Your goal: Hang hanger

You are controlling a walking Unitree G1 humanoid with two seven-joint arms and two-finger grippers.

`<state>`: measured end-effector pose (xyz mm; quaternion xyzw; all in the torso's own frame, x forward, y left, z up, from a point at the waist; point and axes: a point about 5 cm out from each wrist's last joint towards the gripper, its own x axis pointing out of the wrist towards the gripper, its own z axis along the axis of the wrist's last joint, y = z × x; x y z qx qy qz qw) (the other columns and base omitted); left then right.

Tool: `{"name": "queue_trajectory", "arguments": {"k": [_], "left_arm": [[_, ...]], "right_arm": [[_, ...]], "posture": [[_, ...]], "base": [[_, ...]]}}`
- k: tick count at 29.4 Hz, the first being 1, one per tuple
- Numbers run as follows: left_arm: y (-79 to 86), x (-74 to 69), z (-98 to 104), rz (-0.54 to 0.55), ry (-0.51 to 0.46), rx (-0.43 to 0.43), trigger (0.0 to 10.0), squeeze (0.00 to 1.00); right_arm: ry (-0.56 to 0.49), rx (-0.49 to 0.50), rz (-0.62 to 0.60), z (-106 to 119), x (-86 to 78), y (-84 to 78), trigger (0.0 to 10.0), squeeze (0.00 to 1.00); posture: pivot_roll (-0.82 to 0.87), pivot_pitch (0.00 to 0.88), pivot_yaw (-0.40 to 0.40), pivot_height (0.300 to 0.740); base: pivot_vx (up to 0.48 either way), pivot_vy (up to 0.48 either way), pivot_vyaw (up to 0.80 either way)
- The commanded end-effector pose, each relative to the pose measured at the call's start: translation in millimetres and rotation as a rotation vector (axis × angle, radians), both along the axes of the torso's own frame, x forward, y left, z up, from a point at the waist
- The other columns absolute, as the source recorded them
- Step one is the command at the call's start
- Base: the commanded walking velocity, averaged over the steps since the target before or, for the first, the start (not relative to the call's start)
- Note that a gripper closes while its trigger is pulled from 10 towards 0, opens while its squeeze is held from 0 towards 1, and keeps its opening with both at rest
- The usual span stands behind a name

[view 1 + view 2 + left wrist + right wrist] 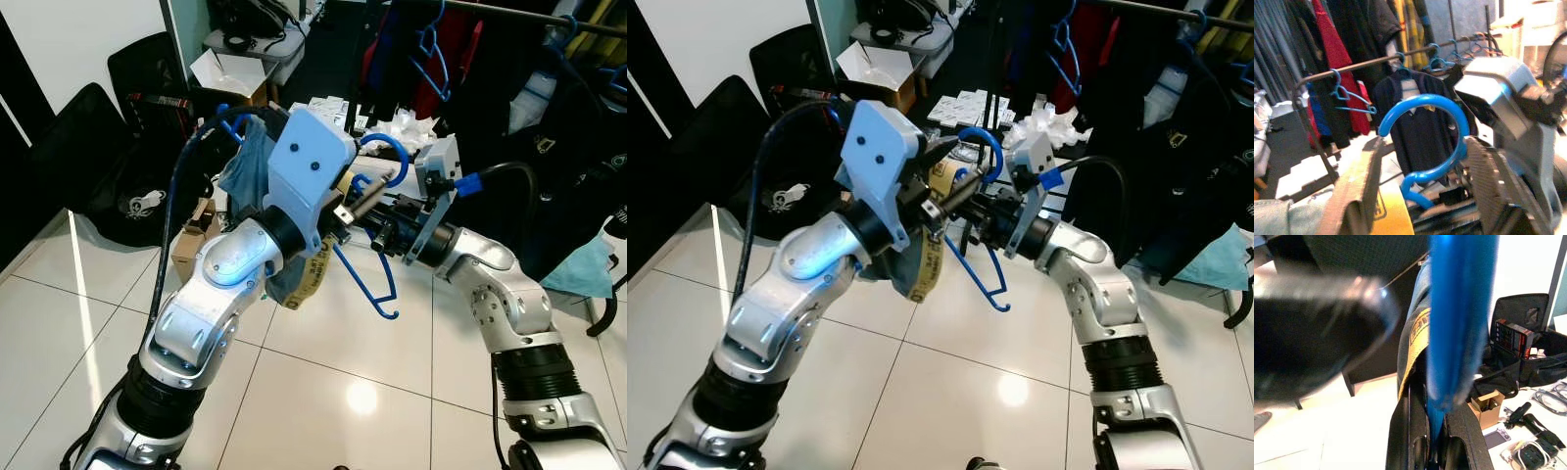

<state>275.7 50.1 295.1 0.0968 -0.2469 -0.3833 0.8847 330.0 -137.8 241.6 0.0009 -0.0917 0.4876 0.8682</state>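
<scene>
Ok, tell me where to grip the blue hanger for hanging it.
Grip the blue hanger on its neck just under the hook, coming from below. The hook curves open above the fingers, so a low hold probably leaves it free to drop over the rail. The right gripper already clamps the hanger there.

Head stereo downward; wrist close-ups.

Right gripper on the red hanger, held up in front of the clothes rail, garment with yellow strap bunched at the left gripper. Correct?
One thing is off: the hanger is blue, not red, as the left eye view shows. The rest holds: the right gripper holds it in front of the clothes rail, and the garment with yellow strap hangs bunched at the left gripper.
</scene>
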Motion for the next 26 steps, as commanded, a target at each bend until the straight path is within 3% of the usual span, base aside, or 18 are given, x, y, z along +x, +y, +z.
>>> {"name": "queue_trajectory", "arguments": {"k": [1,3,5,8,12,14,25,26], "left_arm": [[2.5,-5.3,-1,-0.048,0.009,0.019,10.0,1.0],[7.3,-6.2,0,-0.065,0.012,0.018,10.0,1.0],[27.3,-2.8,14,-0.047,0.019,-0.086,10.0,1.0],[39.2,0.0,20,-0.016,0.014,-0.132,10.0,1.0],[51.9,4.4,22,0.036,0.012,-0.151,10.0,1.0],[65.4,11.1,18,0.116,0.024,-0.141,10.0,1.0],[76.4,12.1,0,0.118,0.107,-0.105,10.0,1.0],[80.9,7.8,-6,0.073,0.132,-0.095,10.0,0.0]], "right_arm": [[-0.009,-0.019,0.017,1,-4.4,-4.7,10.0,0.0],[-0.01,-0.037,0.027,0,-6.2,-9.4,10.0,0.0],[-0.009,-0.111,0.093,-3,-17.8,-25.6,10.0,0.0],[-0.003,-0.134,0.112,-4,-22.2,-32.8,10.0,0.0],[0.003,-0.144,0.121,-2,-26.5,-42.2,10.0,0.0],[0.005,-0.145,0.137,2,-32.5,-51.0,10.0,0.0],[-0.011,-0.13,0.16,12,-41.6,-62.5,10.0,0.0],[-0.017,-0.116,0.154,15,-42.6,-67.8,10.0,0.0]], "posture": [[-0.02,0.145,-0.006,0.74],[-0.02,0.145,-0.006,0.74],[-0.02,0.147,-0.007,0.74],[-0.01,0.15,-0.009,0.74],[-0.02,0.15,-0.009,0.74],[-0.02,0.151,-0.006,0.74],[-0.02,0.15,-0.003,0.74],[-0.02,0.15,-0.006,0.74]], "base": [[0.0,0.0,0.0],[0.0,0.0,0.0],[0.0,0.0,0.0],[0.0,0.0,0.0],[0.0,0.0,0.0],[0.0,0.0,0.0],[0.0,0.0,0.0],[0.0,0.0,0.0]]}}
